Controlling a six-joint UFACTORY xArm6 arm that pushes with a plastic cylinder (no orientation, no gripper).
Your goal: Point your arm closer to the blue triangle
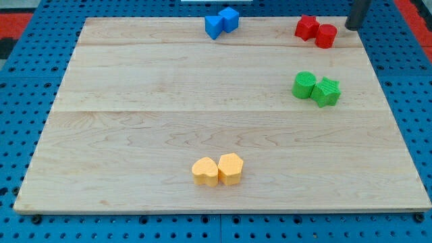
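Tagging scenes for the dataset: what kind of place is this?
Probably a lab tabletop rig: a wooden board lying on a blue perforated base, paired coloured blocks such as the blue pair, and my tip at the view's top right.

Blue blocks [221, 22], red blocks [316, 30], green blocks [316, 88], yellow blocks [217, 169] (pale wood board [135, 121])

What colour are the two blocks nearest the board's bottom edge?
Both blocks are a light orange-yellow, sitting side by side and touching. The camera view, the only one, shows them clearly.

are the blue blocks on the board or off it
On it: both blue blocks sit touching on the wooden board near its top edge.
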